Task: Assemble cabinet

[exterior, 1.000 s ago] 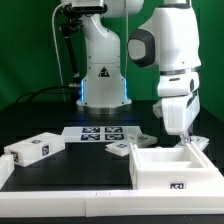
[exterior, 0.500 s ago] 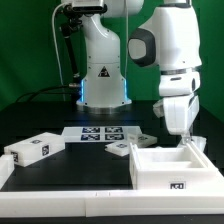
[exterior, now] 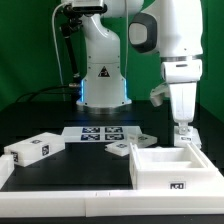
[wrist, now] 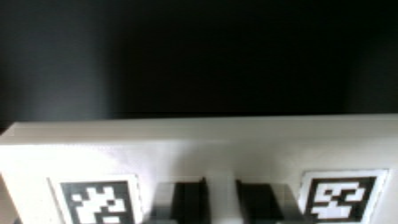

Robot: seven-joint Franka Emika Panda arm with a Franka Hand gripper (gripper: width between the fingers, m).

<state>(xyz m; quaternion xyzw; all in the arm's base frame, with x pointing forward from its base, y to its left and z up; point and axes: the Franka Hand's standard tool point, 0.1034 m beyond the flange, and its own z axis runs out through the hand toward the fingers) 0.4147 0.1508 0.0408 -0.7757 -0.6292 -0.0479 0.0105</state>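
Observation:
The cabinet's white open box (exterior: 150, 153) lies at the front on the exterior view's right. My gripper (exterior: 184, 134) hangs just behind the box's far right corner. It is closed on a thin raised strip on a white cabinet panel (exterior: 197, 148). In the wrist view the panel (wrist: 178, 150) fills the lower part, with a square tag on each side of my gripper (wrist: 226, 202). The two dark fingers (wrist: 187, 203) stand close together with a thin white strip between them. Whether the panel still rests on the table is hidden by the box.
A long white block (exterior: 30, 150) lies at the exterior view's left front. A small flat white piece (exterior: 120, 149) and another small piece (exterior: 147, 138) lie near the marker board (exterior: 100, 133). The arm's base (exterior: 103, 75) stands behind it.
The arm's wrist and hand have risen and straightened above the panel. The box and the loose parts have not moved.

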